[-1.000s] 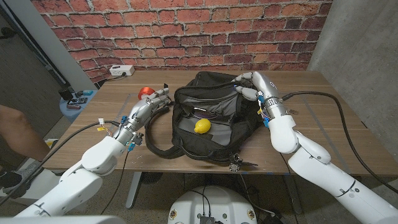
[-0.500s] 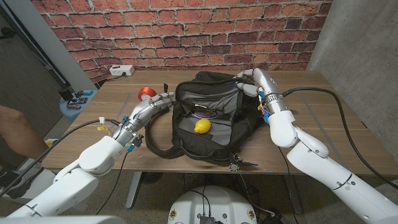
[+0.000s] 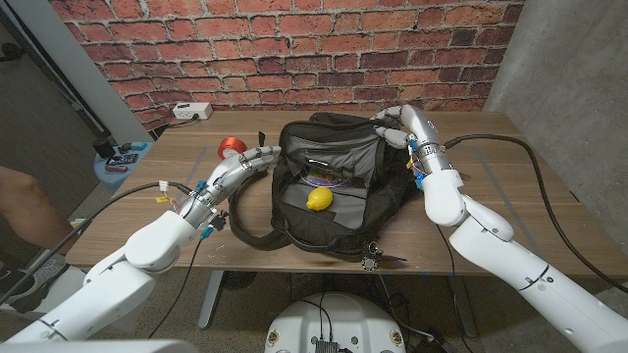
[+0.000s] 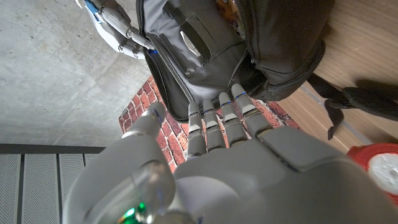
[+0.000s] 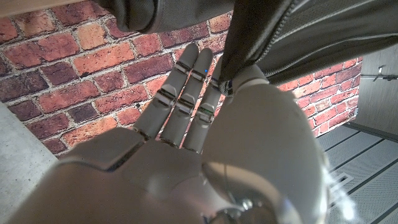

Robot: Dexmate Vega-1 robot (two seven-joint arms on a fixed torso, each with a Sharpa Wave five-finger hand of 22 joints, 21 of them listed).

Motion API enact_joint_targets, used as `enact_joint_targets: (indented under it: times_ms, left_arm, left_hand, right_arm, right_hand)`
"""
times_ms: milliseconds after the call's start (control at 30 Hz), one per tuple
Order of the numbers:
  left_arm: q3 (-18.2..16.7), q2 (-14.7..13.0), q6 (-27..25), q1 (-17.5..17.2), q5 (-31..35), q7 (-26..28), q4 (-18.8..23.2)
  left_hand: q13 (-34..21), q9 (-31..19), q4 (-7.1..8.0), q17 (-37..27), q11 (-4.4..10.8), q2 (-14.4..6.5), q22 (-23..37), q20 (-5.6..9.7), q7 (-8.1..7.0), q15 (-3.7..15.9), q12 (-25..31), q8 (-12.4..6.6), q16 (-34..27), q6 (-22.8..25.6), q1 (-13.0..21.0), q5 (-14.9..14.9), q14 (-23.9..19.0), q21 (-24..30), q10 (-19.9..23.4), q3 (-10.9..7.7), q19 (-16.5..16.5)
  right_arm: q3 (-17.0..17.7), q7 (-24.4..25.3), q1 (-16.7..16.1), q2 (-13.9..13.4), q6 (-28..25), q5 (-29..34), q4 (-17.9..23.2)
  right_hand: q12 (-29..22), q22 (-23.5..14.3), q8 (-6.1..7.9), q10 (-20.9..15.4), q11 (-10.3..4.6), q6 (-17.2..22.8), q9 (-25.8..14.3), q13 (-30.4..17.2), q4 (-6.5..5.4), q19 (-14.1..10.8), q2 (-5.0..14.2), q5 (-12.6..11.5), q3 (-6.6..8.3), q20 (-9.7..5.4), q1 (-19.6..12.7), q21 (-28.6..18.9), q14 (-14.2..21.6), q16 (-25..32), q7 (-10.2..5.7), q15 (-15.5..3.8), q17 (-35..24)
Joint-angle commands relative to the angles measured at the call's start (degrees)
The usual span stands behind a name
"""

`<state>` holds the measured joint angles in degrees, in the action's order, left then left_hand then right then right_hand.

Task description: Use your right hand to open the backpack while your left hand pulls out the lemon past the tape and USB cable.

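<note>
Gaping backpack (image 3: pixel 339 186) (one lemon (image 3: pixel 318 199) inside)

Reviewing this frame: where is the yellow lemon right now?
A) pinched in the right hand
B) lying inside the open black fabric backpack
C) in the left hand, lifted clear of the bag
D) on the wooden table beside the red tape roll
B: the yellow lemon lies inside the open black fabric backpack, with the left hand outside the bag's rim, holding nothing, and the right hand gripping the bag's upper edge.
</note>
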<state>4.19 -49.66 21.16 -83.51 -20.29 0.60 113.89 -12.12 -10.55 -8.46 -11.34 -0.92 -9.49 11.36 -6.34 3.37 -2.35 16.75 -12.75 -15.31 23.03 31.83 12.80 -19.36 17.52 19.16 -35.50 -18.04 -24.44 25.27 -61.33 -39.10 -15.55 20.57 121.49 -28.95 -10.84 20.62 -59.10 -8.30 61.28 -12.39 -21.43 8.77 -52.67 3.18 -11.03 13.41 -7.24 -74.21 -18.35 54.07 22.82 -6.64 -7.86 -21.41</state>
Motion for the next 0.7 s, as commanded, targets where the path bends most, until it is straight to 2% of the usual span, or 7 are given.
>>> enact_joint_targets:
  times_ms: [33,300,600,700]
  left_arm:
    - [3.6,-0.4,-1.0,5.8,1.3,-3.1,-0.5]
    - [5.8,-2.1,-3.2,8.2,1.4,-4.8,0.9]
    - [6.1,-5.7,-6.4,9.6,2.6,-6.0,2.8]
    - [6.4,-7.3,-8.0,10.8,3.5,-6.9,3.6]
  left_hand:
    - [-0.1,-0.1,-0.52,-0.1,0.21,0.2,0.1,-0.04,0.02,-0.14,0.2,-0.18,-0.3,0.8,0.9,0.3,-0.6,0.3,0.5,-0.06,-0.5]
    - [-0.2,-0.1,-1.05,0.0,0.43,0.5,0.2,0.06,-0.19,0.11,0.1,-0.14,-0.2,1.3,1.5,0.4,-0.9,0.4,0.8,0.11,-0.7]
    - [-0.3,-0.1,-2.05,0.3,0.61,1.7,0.2,0.35,-0.56,0.67,0.5,-0.20,-0.2,2.8,3.1,0.7,-2.2,1.0,2.5,0.43,-2.2]
    - [-0.4,-0.1,-2.21,0.4,1.08,2.6,0.1,0.40,-0.70,0.91,0.7,-0.25,-0.2,3.4,3.6,0.7,-2.5,1.2,3.2,0.82,-2.9]
  right_arm:
    - [0.0,0.7,1.5,0.2,-0.6,-1.7,-2.0]
    - [0.3,1.2,1.6,-0.1,0.3,-3.0,-2.5]
    - [0.8,1.8,1.5,-0.2,1.5,-4.6,-3.2]
    - [1.0,2.1,1.5,-0.2,2.0,-5.1,-3.4]
  right_hand:
    - [-0.3,-0.1,-0.11,-0.4,0.02,0.2,-0.3,-0.1,0.03,0.2,0.21,-0.2,-0.16,-2.96,-0.9,-0.2,0.5,-0.3,0.39,-5.95,-0.2]
    - [-0.3,-0.1,-0.18,-0.5,0.09,0.2,-0.3,-0.2,0.00,0.2,0.28,-0.2,-0.41,-2.98,-1.0,-0.3,0.6,-0.3,0.53,-5.95,-0.3]
    - [-0.2,-0.1,-0.29,-0.3,0.09,0.2,-0.3,-0.2,-0.01,0.2,0.37,-0.2,-0.61,-2.98,-1.1,-0.4,0.6,-0.5,0.53,-5.96,-0.3]
    - [-0.2,-0.1,-0.35,-0.3,0.08,0.1,-0.3,-0.2,-0.01,0.3,0.40,-0.2,-0.69,-3.01,-1.2,-0.4,0.6,-0.5,0.49,-5.95,-0.4]
